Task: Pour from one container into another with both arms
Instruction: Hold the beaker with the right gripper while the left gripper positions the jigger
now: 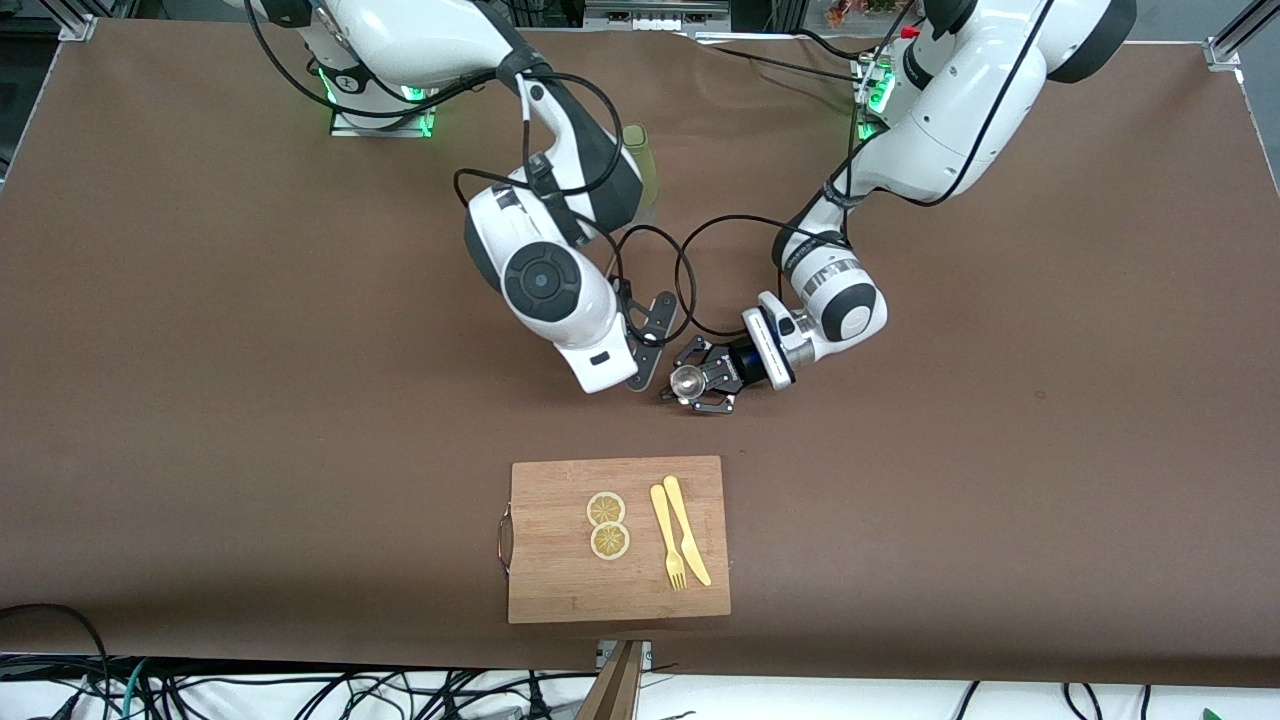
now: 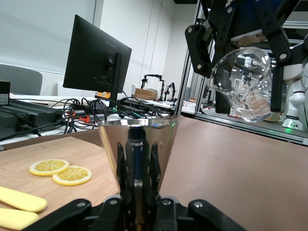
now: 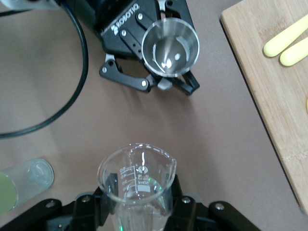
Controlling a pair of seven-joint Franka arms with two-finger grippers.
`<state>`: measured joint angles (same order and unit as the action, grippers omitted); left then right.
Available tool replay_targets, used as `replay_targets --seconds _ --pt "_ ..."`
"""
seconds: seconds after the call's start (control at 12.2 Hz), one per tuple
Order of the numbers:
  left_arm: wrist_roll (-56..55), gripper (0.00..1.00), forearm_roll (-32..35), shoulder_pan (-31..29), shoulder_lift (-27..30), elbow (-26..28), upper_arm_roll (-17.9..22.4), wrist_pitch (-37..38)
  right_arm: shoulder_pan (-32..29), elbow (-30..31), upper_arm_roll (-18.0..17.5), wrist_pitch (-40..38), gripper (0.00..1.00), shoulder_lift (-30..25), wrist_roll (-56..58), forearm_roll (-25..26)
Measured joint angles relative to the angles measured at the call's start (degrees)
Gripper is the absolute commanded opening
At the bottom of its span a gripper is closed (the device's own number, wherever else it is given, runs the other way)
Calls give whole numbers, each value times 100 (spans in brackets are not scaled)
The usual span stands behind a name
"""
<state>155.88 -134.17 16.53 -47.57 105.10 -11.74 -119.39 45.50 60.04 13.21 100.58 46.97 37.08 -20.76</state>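
My left gripper (image 1: 692,390) is shut on a small steel cup (image 1: 687,379), held upright just above the brown table. The left wrist view shows the cup (image 2: 137,144) between the fingers (image 2: 122,178). My right gripper (image 1: 648,345) hangs beside and a little higher, shut on a clear glass beaker (image 3: 137,175) with printed marks. In the left wrist view that beaker (image 2: 243,84) is tilted, its mouth turned toward the cup. From the right wrist view the steel cup (image 3: 171,48) lies past the beaker's spout. What the beaker contains is unclear.
A wooden cutting board (image 1: 560,580) lies nearer the front camera, with two lemon slices (image 1: 607,525) and a yellow fork and knife (image 1: 678,535). A greenish tall container (image 1: 640,165) stands by the right arm's elbow. Black cables (image 1: 690,270) loop between the arms.
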Motion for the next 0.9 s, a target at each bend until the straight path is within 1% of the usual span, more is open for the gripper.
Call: replay_targets --seconds 0.16,0.41,0.74,0.9 --pt "82 0 -332 155 -42 0 26 -8 35 0 0 38 32 0 -108 159" --pt "92 0 -623 368 -81 0 86 -60 45 0 1 98 32 0 -118 367" --pt "94 0 -1019 804 -96 -1 371 -77 51 -29 1 162 32 0 -121 648" --pt "94 0 -1082 1046 -96 -14 533 -77 52 -47 3 220 32 0 -121 698"
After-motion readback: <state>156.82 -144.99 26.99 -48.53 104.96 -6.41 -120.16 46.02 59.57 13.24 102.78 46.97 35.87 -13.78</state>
